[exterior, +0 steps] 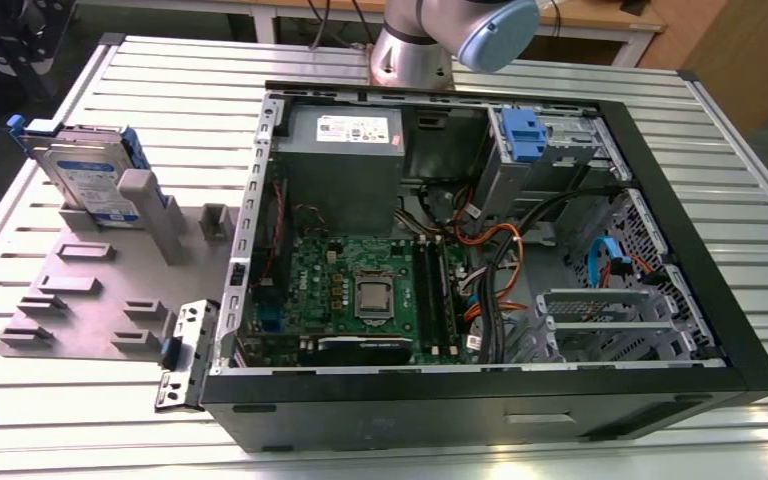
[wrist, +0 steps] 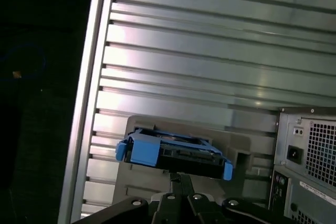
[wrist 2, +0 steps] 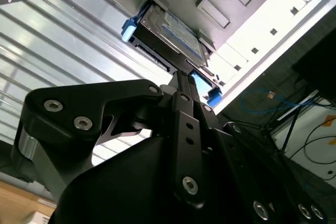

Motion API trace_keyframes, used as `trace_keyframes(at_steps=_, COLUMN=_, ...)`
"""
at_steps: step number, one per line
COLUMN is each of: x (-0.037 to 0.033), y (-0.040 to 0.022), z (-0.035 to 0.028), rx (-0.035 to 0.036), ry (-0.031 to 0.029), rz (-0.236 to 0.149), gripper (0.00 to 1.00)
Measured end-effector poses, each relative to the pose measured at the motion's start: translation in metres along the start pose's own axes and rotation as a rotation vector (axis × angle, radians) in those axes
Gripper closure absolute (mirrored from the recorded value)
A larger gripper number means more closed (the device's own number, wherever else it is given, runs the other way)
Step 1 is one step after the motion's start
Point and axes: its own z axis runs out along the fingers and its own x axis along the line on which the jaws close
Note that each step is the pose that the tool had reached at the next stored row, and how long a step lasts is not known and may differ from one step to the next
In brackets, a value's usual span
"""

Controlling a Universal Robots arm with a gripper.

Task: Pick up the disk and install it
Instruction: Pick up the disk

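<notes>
Ribbed metal worktop holds the disk upright in a grey stand; the claw, clenched empty, is partly cropped.

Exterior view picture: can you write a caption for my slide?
A disk stands upright in a grey holder beside an open computer case on a slatted metal table.

You have open air above the upright disk; a grey post stands just beside it, and the open computer case walls off the exterior view's right.
</notes>
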Motion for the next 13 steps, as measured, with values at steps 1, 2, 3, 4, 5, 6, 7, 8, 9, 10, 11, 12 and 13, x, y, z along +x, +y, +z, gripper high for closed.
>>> trace_keyframes(at_steps=1, x=0.0, y=0.0, z=0.0002, rx=-0.0004, ry=0.0007, rz=-0.018, gripper=0.89)
trace_keyframes(at_steps=2, x=0.0, y=0.0, z=0.0003, rx=-0.0009, ry=0.0014, rz=-0.036, gripper=0.89)
trace_keyframes(at_steps=3, x=0.0, y=0.0, z=0.0005, rx=-0.0013, ry=0.0021, rz=-0.053, gripper=0.89)
trace_keyframes(at_steps=4, x=0.0, y=0.0, z=0.0007, rx=-0.0019, ry=0.0028, rz=-0.073, gripper=0.89)
trace_keyframes(at_steps=5, x=0.0, y=0.0, z=0.0008, rx=-0.0023, ry=0.0035, rz=-0.091, gripper=0.89)
trace_keyframes(at_steps=6, x=0.0, y=0.0, z=0.001, rx=-0.0028, ry=0.0042, rz=-0.109, gripper=0.89)
trace_keyframes(at_steps=7, x=0.0, y=0.0, z=0.0011, rx=-0.0032, ry=0.0048, rz=-0.127, gripper=0.89)
trace_keyframes(at_steps=8, x=0.0, y=0.0, z=0.0013, rx=-0.0037, ry=0.0055, rz=-0.145, gripper=0.89)
trace_keyframes(at_steps=9, x=0.0, y=0.0, z=0.0015, rx=-0.0042, ry=0.0062, rz=-0.163, gripper=0.89)
trace_keyframes(at_steps=10, x=0.0, y=-0.0001, z=0.0016, rx=-0.0046, ry=0.0069, rz=-0.181, gripper=0.89)
trace_keyframes(at_steps=11, x=0.0001, y=-0.0001, z=0.0018, rx=-0.0051, ry=0.0076, rz=-0.2, gripper=0.89)
trace_keyframes(at_steps=12, x=0.0001, y=-0.0001, z=0.002, rx=-0.0056, ry=0.0083, rz=-0.218, gripper=0.89)
trace_keyframes(at_steps=13, x=0.0001, y=-0.0001, z=0.0021, rx=-0.006, ry=0.009, rz=-0.236, gripper=0.89)
